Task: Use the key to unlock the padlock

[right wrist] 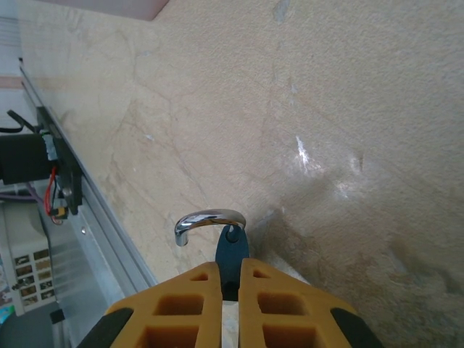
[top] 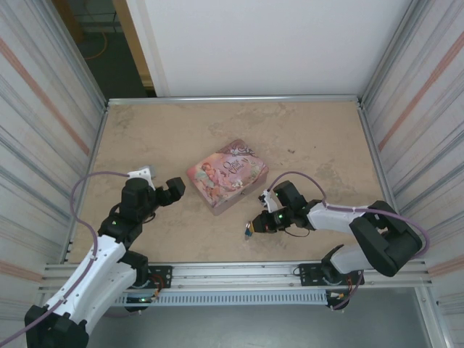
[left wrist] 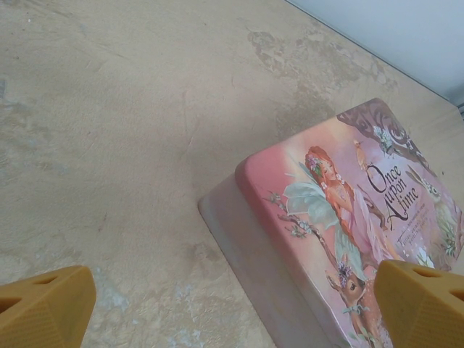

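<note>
Small dark teal padlock (right wrist: 232, 250), chrome shackle (right wrist: 210, 217) sticking out, pinched edge-on between right gripper (right wrist: 230, 270) jaws, low over tan bench (right wrist: 326, 109). Left gripper (left wrist: 232, 283) jaws wide, just left of pink illustrated tin (left wrist: 348, 203).

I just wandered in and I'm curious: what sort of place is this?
Probably a robot test booth: a left arm and right arm bolted to a metal rail, with ribbed side walls around a table.
</note>
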